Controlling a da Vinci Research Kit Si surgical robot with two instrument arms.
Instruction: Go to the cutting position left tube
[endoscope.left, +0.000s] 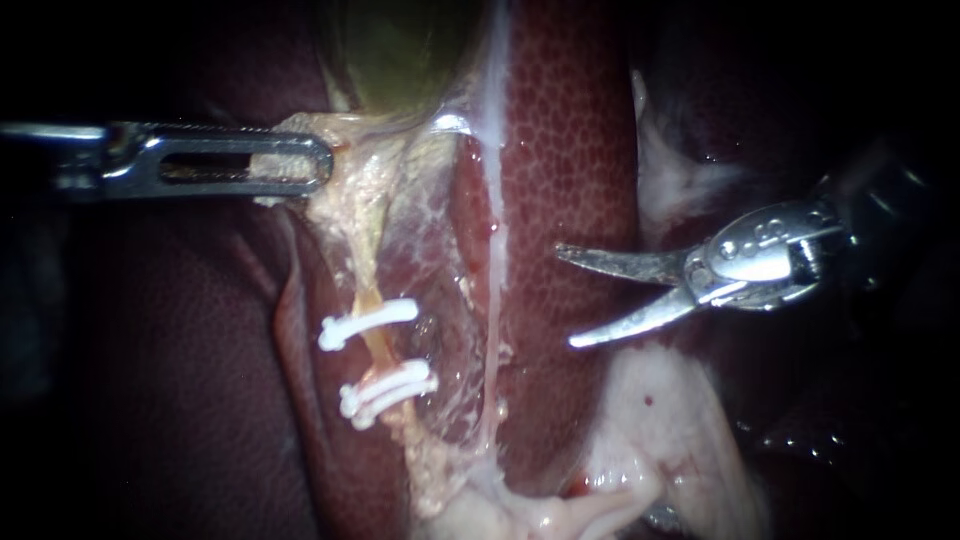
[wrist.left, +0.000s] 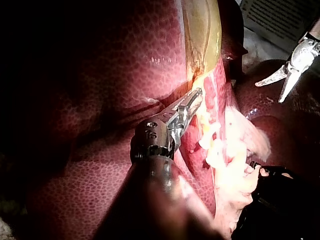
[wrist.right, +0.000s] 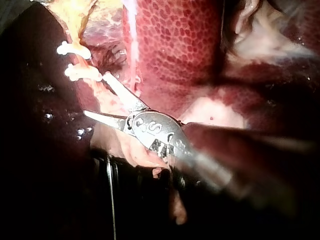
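The left tube (endoscope.left: 378, 347) is a thin yellowish strand running down from the green gallbladder (endoscope.left: 400, 50). It carries one white clip (endoscope.left: 368, 323) above and a white double clip (endoscope.left: 388, 390) below. My right instrument (endoscope.left: 565, 296) has two curved blades, open, hovering over the liver (endoscope.left: 570, 150) well to the right of the tube and touching nothing. In the right wrist view those blades (wrist.right: 95, 94) stand open just short of the clips (wrist.right: 82, 73). My left instrument (endoscope.left: 300, 160) has slotted jaws shut on the pale tissue below the gallbladder, holding it leftwards; it shows as well in the left wrist view (wrist.left: 187, 107).
A thin pale right tube (endoscope.left: 492, 300) runs down between the clipped tube and the blades. Whitish fatty tissue (endoscope.left: 650, 430) lies below and behind the right instrument. Dark liver (endoscope.left: 180, 380) fills the left side.
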